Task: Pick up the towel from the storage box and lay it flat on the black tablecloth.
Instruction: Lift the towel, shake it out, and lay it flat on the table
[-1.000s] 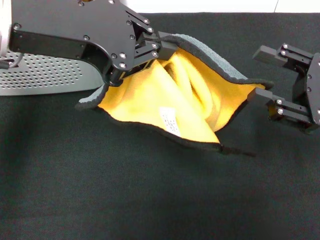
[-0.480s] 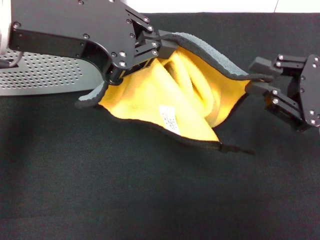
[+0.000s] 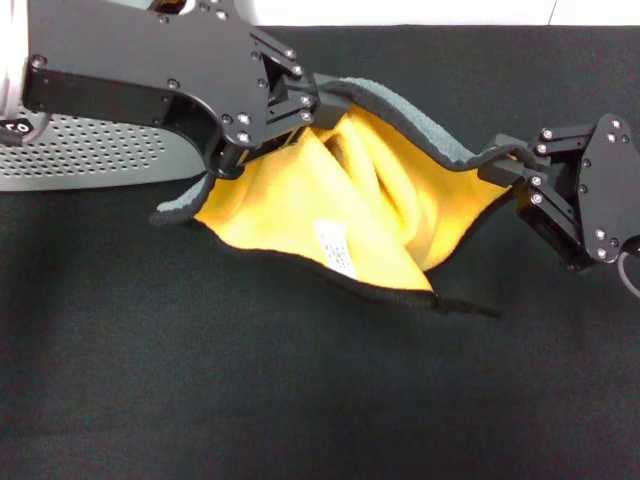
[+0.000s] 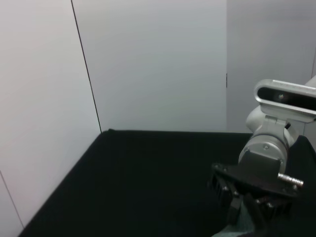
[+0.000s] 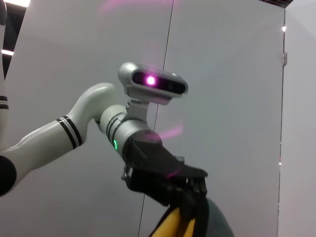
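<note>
Head view: towel (image 3: pixel 300 205) between both grippers.

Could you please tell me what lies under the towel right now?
The black tablecloth lies beneath the towel; the towel's folds cover the cloth directly below, so nothing else can be confirmed there.

Head view looks steeply down, close, onto the black tablecloth (image 3: pixel 300 400) on the tabletop, both grippers in frame. Left wrist view faces level across the tablecloth (image 4: pixel 148 173) toward grey walls, catching the right gripper (image 4: pixel 247 207) nearby. Right wrist view tilts upward at a wall, catching the left gripper (image 5: pixel 190 197) and towel (image 5: pixel 173 224).
</note>
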Available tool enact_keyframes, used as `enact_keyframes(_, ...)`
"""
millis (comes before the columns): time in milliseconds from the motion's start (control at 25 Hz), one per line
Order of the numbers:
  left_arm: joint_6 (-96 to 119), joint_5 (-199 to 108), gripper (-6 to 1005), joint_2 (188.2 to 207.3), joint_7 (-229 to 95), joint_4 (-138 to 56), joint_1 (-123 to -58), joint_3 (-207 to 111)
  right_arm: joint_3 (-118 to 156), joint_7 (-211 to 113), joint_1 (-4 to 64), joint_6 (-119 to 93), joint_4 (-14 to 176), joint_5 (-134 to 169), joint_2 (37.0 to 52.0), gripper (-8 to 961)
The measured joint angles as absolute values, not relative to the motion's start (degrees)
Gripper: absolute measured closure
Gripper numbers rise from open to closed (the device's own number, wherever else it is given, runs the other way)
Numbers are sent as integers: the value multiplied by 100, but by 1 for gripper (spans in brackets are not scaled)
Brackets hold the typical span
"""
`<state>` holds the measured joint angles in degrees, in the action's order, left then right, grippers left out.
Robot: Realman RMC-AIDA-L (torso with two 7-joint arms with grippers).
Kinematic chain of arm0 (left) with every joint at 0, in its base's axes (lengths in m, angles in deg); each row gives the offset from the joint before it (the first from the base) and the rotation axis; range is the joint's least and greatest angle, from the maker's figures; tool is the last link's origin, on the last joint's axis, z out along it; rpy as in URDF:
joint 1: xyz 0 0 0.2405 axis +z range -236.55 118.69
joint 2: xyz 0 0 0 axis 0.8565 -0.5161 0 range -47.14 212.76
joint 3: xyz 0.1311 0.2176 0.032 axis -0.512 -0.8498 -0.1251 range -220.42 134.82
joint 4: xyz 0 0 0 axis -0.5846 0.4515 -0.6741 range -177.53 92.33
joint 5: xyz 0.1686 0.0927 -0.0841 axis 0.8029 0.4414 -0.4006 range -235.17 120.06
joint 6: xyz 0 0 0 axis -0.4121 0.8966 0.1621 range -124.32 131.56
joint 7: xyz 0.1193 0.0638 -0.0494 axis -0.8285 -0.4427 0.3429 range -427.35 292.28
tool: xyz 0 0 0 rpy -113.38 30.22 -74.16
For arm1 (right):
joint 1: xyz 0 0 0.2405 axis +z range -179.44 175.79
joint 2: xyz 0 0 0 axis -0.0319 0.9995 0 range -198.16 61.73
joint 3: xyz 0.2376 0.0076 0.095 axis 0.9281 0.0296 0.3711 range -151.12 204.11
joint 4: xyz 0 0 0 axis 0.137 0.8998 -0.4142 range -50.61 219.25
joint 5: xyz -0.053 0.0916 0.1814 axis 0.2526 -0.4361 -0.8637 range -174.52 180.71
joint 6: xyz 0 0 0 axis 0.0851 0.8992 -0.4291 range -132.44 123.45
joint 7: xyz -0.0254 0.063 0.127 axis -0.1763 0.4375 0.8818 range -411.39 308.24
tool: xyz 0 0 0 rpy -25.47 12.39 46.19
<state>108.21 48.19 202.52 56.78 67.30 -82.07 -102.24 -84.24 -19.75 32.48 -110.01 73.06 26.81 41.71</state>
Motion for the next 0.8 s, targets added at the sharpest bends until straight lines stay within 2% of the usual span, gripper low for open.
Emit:
enact_keyframes(480, 10626, 4854, 936, 20279, 4700, 5529, -7962, -10243, -7913, -2212, 3089, -10987, 7282, 2661, 4305, 946)
enact_keyframes(800, 9975, 4663, 860, 20303, 3649, 4096, -7817, -10257, -7799, -1944, 3192, -10785, 6976, 2643, 4210, 946)
